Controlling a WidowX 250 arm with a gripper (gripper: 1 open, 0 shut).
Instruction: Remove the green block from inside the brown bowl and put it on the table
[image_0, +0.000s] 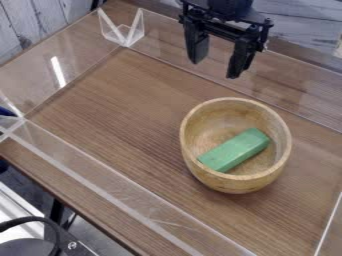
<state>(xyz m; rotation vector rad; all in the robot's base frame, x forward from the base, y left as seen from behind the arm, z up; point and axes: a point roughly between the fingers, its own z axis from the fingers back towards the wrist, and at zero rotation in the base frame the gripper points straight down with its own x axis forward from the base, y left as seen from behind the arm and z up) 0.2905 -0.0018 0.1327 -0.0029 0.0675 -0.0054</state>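
Observation:
The green block (235, 150) lies flat inside the brown bowl (197, 128), slanting from lower left to upper right on the bowl's floor. The bowl stands on the table (114, 115), right of the middle. My gripper (218, 57) hangs above the table, up the picture from the bowl and apart from it. Its two dark fingers point down and are spread wide, open, with nothing between them.
Low clear acrylic walls (80, 165) run along the table's edges, with a clear corner bracket (123, 30) at the back left. Bare wood spreads to the left of the bowl and in front of it.

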